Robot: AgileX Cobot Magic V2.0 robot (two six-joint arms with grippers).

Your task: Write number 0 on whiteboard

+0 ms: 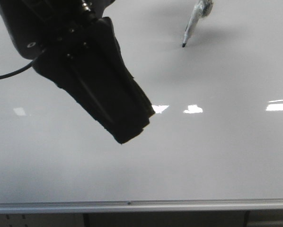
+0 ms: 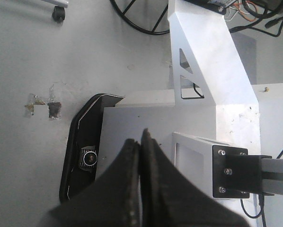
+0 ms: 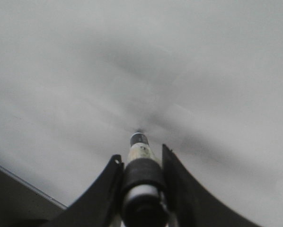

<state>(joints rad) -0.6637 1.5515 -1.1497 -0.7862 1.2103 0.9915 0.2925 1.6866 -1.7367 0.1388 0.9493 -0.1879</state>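
Nearest, front view: silver frame strip [image 1: 141,205] along the lower edge of the whiteboard [image 1: 217,156], which lies flat and fills the picture beyond it.

Item: left pincer [image 1: 132,125]. Large, dark, hanging above the left part of the board and pointing down toward its middle. Fingers [image 2: 132,189] pressed flat together in the left wrist view, nothing between them. That view looks away from the board, at grey floor and a white bracket. Idle, by the look of it.

Item: three bright rectangular glints across the board's middle band. Light reflections, not ink.

Item: marker [image 1: 191,26], farthest, near the top edge and right of centre. Pale barrel, black tip slanting down and left, tip at or just above the surface; contact cannot be told. Soft shadow beside it.

Item: right pincer [image 3: 140,163]. Closed on the marker [image 3: 140,170], one finger on each side of the barrel, tip aimed at the board [image 3: 203,61]. In the front view only the marker shows; the pincer itself is cut off by the top edge.

Item: number 0. Not found. No black line appears on the board in either view.

Progress, as judged: marker gripped and brought to the surface; the whole loop is left to draw.
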